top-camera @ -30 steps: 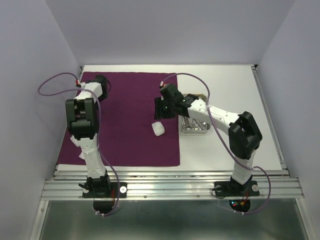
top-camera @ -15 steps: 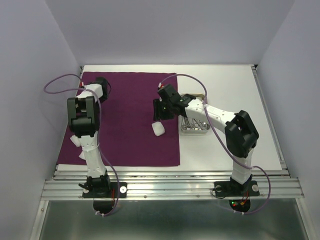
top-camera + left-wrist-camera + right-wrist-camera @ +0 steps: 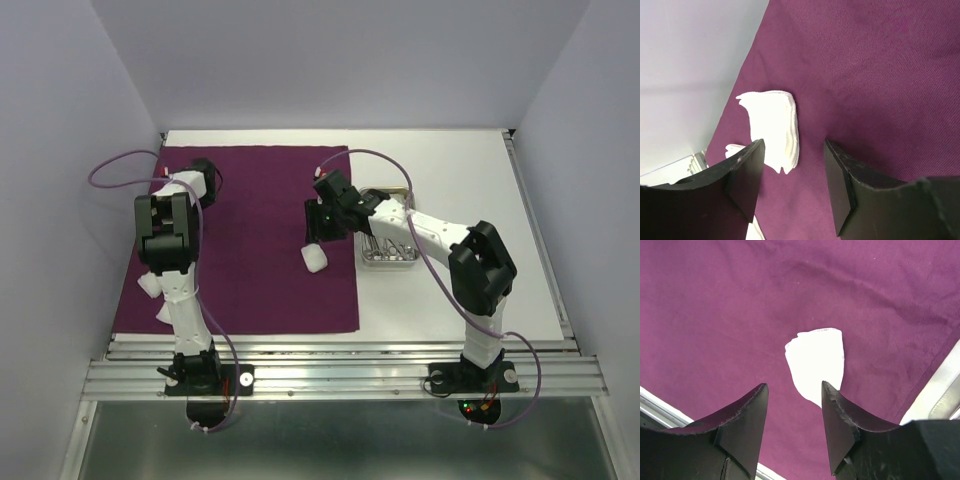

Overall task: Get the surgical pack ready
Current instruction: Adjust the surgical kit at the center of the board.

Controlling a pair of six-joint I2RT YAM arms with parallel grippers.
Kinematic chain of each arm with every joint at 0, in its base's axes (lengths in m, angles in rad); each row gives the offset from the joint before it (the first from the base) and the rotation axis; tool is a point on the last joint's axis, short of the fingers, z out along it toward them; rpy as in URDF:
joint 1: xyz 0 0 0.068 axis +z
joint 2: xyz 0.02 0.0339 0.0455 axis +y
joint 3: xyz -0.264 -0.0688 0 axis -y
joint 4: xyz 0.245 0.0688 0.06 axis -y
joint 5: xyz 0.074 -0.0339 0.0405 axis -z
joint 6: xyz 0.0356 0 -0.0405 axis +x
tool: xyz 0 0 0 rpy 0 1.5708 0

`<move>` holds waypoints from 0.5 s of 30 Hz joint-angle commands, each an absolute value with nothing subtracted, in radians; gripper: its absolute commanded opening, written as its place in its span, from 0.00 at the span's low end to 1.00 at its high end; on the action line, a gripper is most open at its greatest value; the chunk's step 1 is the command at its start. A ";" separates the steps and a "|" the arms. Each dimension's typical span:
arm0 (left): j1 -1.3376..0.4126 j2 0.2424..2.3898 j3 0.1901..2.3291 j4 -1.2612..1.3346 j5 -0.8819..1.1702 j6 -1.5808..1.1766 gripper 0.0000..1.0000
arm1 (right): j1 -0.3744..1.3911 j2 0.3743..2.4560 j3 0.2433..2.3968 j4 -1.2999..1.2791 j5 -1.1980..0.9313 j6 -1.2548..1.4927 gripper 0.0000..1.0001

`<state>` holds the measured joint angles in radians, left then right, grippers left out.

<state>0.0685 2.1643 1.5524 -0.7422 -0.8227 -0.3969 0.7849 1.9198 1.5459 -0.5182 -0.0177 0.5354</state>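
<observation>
The purple drape (image 3: 260,200) lies flat on the table's left half. One white gauze pad (image 3: 316,258) rests near its right edge. My right gripper (image 3: 316,230) hovers just above and behind it, open and empty; in the right wrist view the pad (image 3: 816,360) lies beyond the gripper (image 3: 794,385). The steel tray (image 3: 392,262) with instruments (image 3: 390,243) sits right of the drape. My left gripper (image 3: 793,145) is open over the drape (image 3: 880,75), with a gauze pad (image 3: 772,125) just ahead of the left finger. In the top view my own arm hides it.
Two gauze pieces (image 3: 149,285) (image 3: 165,316) lie by the drape's left edge beside the left arm. White table (image 3: 460,180) extends right of the tray. Grey walls close in on three sides, and a metal rail (image 3: 340,375) runs along the near edge.
My right gripper has shifted slightly left, closer over the gauze pad. The left arm has moved only a little, and its cable loop has shifted.
</observation>
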 commanded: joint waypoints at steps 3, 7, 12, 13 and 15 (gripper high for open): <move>0.091 2.120 1.513 -0.792 -0.825 -0.425 0.62 | 0.793 1.919 1.572 -0.511 -0.011 0.535 0.52; 0.092 2.086 1.497 -0.781 -0.808 -0.414 0.62 | 0.793 1.917 1.571 -0.508 -0.014 0.537 0.52; 0.092 2.042 1.491 -0.770 -0.781 -0.411 0.62 | 0.793 1.911 1.559 -0.499 -0.014 0.537 0.52; 0.091 2.034 1.490 -0.770 -0.781 -0.413 0.62 | 0.793 1.911 1.555 -0.497 -0.015 0.538 0.52; 0.091 2.029 1.483 -0.756 -0.762 -0.413 0.62 | 0.793 1.913 1.551 -0.483 -0.012 0.537 0.52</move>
<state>0.0872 2.1059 1.4982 -0.7509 -0.7788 -0.4015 0.7864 1.9198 1.5459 -0.5163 -0.0181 0.5354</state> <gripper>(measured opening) 0.622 0.523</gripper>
